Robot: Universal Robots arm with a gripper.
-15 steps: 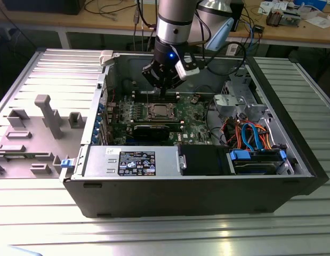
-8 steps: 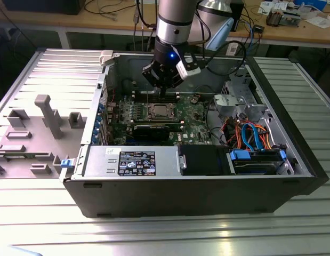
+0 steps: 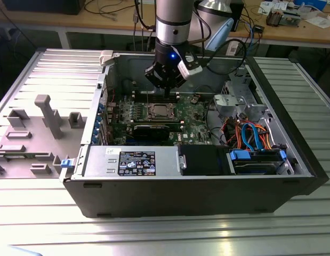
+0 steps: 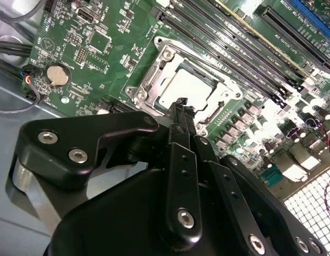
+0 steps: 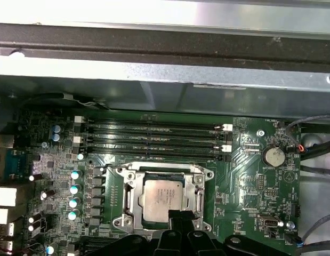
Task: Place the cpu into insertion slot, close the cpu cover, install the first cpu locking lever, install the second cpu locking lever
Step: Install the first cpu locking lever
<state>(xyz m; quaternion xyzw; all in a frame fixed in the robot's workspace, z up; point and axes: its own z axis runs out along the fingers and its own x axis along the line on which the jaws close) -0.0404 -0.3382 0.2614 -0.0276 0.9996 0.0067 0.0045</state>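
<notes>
The cpu (image 5: 161, 199) lies flat in the insertion slot (image 5: 129, 198) on the green motherboard, its silvery top facing up. The cpu cover (image 5: 195, 193) lies down around it as a silver frame. In the second wrist view the cpu (image 4: 192, 85) and the cpu cover (image 4: 154, 80) sit just beyond my fingertips. My gripper (image 4: 180, 105) hovers above the near edge of the socket with its fingers pressed together and nothing between them. In the exterior view my gripper (image 3: 166, 86) hangs inside the case above the insertion slot (image 3: 157, 111). I cannot tell how the locking levers stand.
Long black memory slots (image 5: 154, 140) run beside the socket. A round coin battery (image 5: 273, 156) sits on the board. The grey drive cage (image 3: 236, 101) and coloured cables (image 3: 250, 136) fill the case's right side in the exterior view. A memory module stands upright in front of the socket.
</notes>
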